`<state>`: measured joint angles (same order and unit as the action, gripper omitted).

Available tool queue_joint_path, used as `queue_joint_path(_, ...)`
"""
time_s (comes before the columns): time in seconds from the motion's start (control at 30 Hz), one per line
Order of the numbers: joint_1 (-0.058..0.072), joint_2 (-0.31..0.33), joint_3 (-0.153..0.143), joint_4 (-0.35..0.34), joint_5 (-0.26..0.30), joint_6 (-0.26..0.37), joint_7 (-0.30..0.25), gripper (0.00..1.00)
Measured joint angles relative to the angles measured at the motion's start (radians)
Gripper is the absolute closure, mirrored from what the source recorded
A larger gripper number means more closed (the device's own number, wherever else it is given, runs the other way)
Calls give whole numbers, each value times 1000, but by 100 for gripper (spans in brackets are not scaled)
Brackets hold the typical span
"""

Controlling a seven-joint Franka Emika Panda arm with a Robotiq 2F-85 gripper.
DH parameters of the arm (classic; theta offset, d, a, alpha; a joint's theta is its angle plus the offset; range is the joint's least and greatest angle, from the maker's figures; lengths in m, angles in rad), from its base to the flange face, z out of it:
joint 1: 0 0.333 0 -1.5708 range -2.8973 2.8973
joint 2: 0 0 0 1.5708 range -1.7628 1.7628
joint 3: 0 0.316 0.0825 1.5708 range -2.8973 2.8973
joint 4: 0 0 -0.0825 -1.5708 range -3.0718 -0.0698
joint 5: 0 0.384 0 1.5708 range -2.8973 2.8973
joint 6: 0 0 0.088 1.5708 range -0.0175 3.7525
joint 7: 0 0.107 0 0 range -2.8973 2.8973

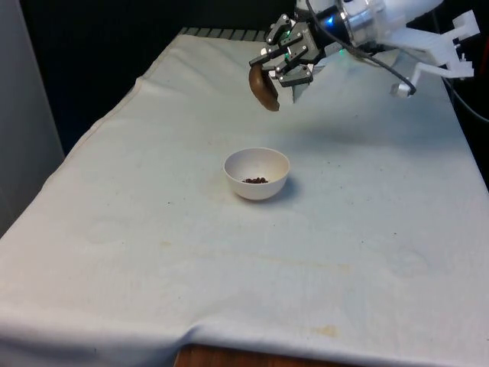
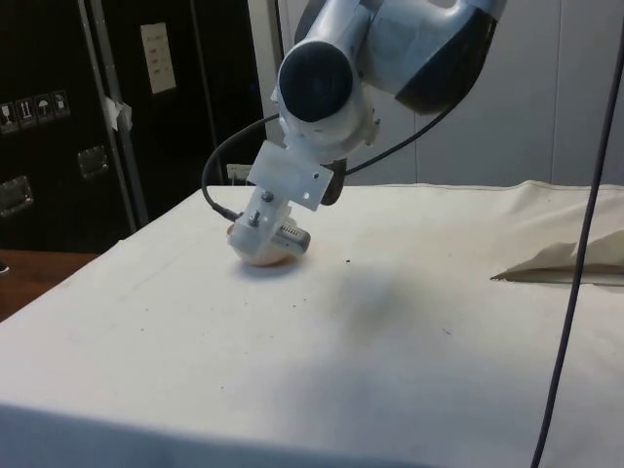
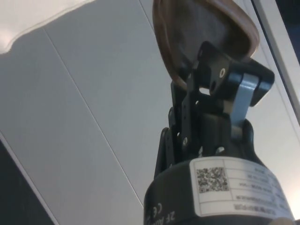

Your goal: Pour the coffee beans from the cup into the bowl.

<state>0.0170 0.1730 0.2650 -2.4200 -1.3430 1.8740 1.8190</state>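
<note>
Coffee beans (image 1: 256, 180) lie as a small dark heap at the bottom of the white bowl (image 1: 257, 173), which stands on the bench (image 1: 153, 252) a little above the middle of the front view. Brown cup (image 1: 263, 88) hangs in the air in the upper part of that frame, above the bowl and slightly to the front view's right of it, tipped over on its side with its rounded brown outside facing the camera. The gripper (image 1: 290, 61) holds it: the black fingers (image 1: 298, 74) pinch the cup's rim, seen more closely in the wrist view, where one finger (image 3: 213, 79) lies against the cup's (image 3: 201, 33) inner wall just below its edge. Behind them the white arm (image 1: 382, 19) reaches in from the upper right corner of the front view.

In the side view the arm (image 2: 390, 49) fills the upper middle, and the bowl (image 2: 263, 255) is mostly hidden behind the wrist, left of centre. A few dark specks lie on the white cloth (image 2: 341, 331) near it. A folded piece of cloth (image 2: 565, 261) rests at the right edge.
</note>
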Motion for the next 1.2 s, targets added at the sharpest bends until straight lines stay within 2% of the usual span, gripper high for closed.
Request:
queue_joint_path(0.8, -16, 35, -87, 17, 5, 174, 0, 95)
queue_joint_path(1.2, -17, 35, -127, 9, 11, 251, -6, 95)
